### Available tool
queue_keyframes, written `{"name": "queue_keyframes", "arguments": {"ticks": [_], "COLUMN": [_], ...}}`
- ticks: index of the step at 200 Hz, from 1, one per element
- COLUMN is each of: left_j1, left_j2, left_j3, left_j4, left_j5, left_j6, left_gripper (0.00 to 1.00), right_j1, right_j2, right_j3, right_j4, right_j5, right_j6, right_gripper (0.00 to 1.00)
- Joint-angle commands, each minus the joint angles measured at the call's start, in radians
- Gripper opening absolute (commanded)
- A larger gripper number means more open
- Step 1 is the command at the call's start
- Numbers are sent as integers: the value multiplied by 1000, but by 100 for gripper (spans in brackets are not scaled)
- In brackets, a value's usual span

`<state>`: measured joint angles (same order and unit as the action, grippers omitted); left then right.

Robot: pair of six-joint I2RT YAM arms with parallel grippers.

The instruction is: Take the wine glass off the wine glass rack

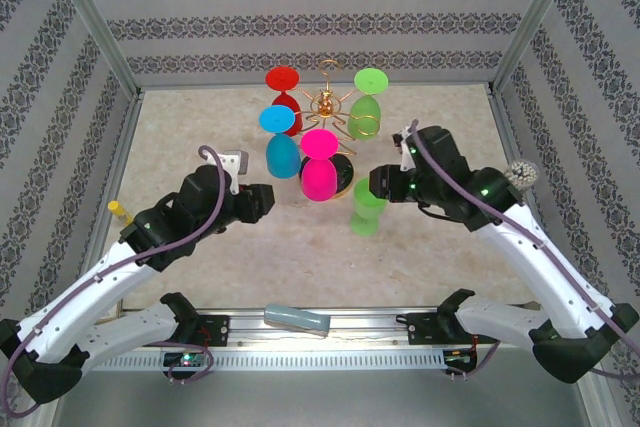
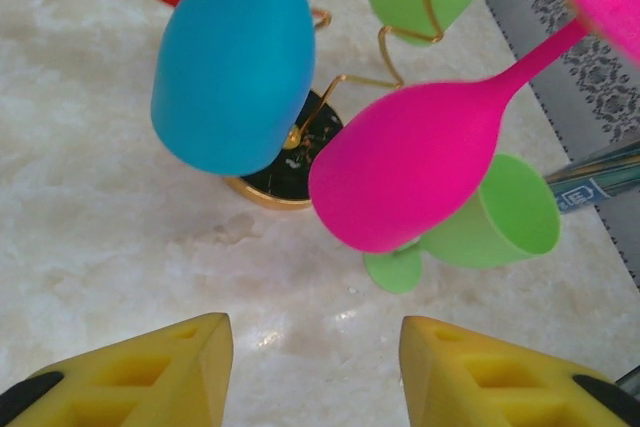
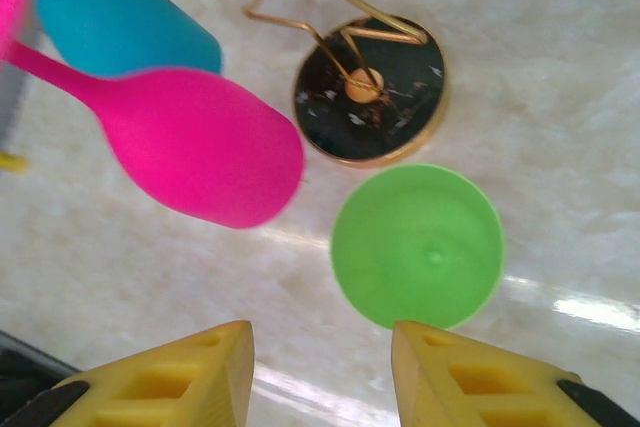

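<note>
Top external view: the wine glass rack (image 1: pixel 328 107) stands beyond both grippers, about midway between them, on the marbled table (image 1: pixel 200 127). Four glasses hang from it bowl down: red wine glass (image 1: pixel 283 97), hung green wine glass (image 1: pixel 368 107), blue wine glass (image 1: pixel 280 142) and pink wine glass (image 1: pixel 319 169).

A standing green wine glass (image 1: pixel 367 207) is off the rack, upright on its foot on the table. It sits just ahead of and below the right gripper (image 1: pixel 378 182), between the two grippers and nearer the right one.

Right wrist view: the right gripper (image 3: pixel 320 367) has its yellow fingers (image 3: pixel 160 377) spread apart with nothing between them. The standing green wine glass (image 3: pixel 417 245) is just ahead of the fingertips, mouth up and not touched. The rack's black base (image 3: pixel 372 92) lies beyond it, and the pink bowl (image 3: pixel 200 147) is ahead to the left.

Left wrist view: the left gripper (image 2: pixel 315 367) is likewise parted and empty. The pink bowl (image 2: pixel 410 177) hangs ahead of it, the blue bowl (image 2: pixel 235 57) ahead to its left. The standing green wine glass (image 2: pixel 490 212) shows behind the pink bowl.
</note>
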<state>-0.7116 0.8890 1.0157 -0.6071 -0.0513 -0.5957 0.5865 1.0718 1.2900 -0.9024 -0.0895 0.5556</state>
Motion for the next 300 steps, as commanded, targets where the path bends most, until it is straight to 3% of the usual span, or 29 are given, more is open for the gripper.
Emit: {"name": "queue_keyframes", "arguments": {"ticks": [1,38,67,112,129,184,199,229,254,300], "left_j1": [27,40,58,63,63,62,63,64,63,63], "left_j2": [20,49,87,79,87,157,185,214,188,201], "left_j3": [89,154,164,175,225,356,379,367,321,352], "left_j4": [-52,-67,-47,-10,-55,-148,-180,-207,-180,-220], "left_j5": [27,59,104,32,-49,-90,-82,-65,-50,-31], "left_j6": [50,17,47,23,29,5,-14,-64,-91,-59], "left_gripper": [48,49,48,51,51,51,50,49,49,53], "right_j1": [-31,-41,-11,-13,-37,-138,-163,-183,-182,-144], "right_j2": [-5,8,-9,42,47,56,60,81,69,44], "right_j3": [44,62,-25,31,35,34,27,19,-11,-81], "right_j4": [91,177,300,263,275,292,309,324,356,426], "right_j5": [-137,-190,-183,-227,-284,-437,-488,-567,-573,-519], "right_j6": [90,128,144,60,48,27,31,27,49,119], "right_gripper": [42,44,45,50,52,56,55,43,38,48]}}
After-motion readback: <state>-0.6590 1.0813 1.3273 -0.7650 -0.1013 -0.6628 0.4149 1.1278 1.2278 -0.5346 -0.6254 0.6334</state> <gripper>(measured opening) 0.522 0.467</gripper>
